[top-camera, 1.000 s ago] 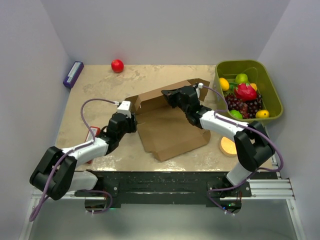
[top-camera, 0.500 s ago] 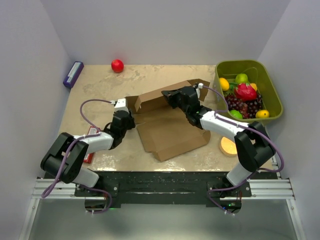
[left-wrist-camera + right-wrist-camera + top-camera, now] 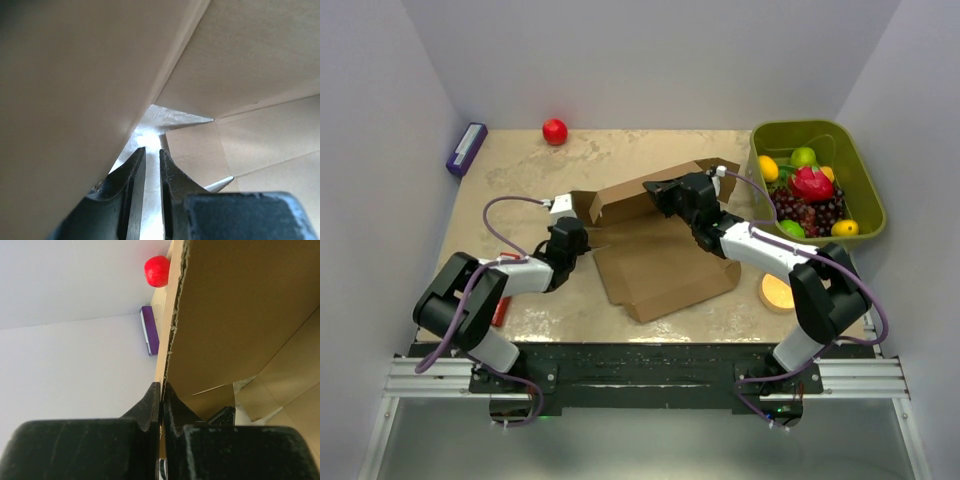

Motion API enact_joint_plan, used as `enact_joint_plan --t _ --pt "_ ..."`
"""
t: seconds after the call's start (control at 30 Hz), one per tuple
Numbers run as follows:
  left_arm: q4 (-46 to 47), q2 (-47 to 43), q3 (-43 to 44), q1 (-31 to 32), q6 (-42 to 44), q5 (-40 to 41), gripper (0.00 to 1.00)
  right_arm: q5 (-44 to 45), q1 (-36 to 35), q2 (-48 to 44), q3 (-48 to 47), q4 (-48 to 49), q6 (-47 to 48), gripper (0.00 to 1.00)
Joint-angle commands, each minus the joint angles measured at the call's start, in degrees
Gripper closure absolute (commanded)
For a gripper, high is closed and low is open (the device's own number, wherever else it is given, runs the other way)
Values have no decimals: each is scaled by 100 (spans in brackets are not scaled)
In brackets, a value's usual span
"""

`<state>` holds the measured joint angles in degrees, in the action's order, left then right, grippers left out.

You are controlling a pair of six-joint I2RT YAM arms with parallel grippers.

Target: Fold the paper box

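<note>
paper box [image 3: 665, 262] at table centre, mostly flat. Only 12 o'clock panel raised — right gripper [image 3: 161, 390] pinching its edge. left gripper [image 3: 151, 151] at 9 o'clock flap, jaws narrow, nothing between. Side walls, lid unfolded.

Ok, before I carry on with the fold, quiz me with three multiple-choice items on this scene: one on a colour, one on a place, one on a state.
1. The bin holding the fruit is: A blue; B green; C white.
2. The red ball lies: A in the bin; B at the far edge of the table; C at its near edge.
3. The right gripper is: A open above the table; B shut on fruit; C shut on the raised wall of the paper box.

Answers: B, its rim and walls are green; B, it sits by the back wall; C, the right wrist view shows the cardboard edge pinched between its fingers.
</note>
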<state>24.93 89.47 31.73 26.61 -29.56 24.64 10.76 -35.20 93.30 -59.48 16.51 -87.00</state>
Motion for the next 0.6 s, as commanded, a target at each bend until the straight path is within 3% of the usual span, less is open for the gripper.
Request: enact_joint_plan --t 0.0,0.37,0.47,0.57 --pt "30 211 9 -42 -94 278 78 -39 -22 -215 42 -210 201 100" --pt "768 510 -325 -33 196 102 76 -39 -22 -171 7 -201 219 100" --pt "1012 161 -578 -16 231 67 69 -22 -31 -180 -2 -192 236 100" --pt "1435 -751 -1044 -16 293 -221 54 31 -22 -189 -63 -289 315 100"
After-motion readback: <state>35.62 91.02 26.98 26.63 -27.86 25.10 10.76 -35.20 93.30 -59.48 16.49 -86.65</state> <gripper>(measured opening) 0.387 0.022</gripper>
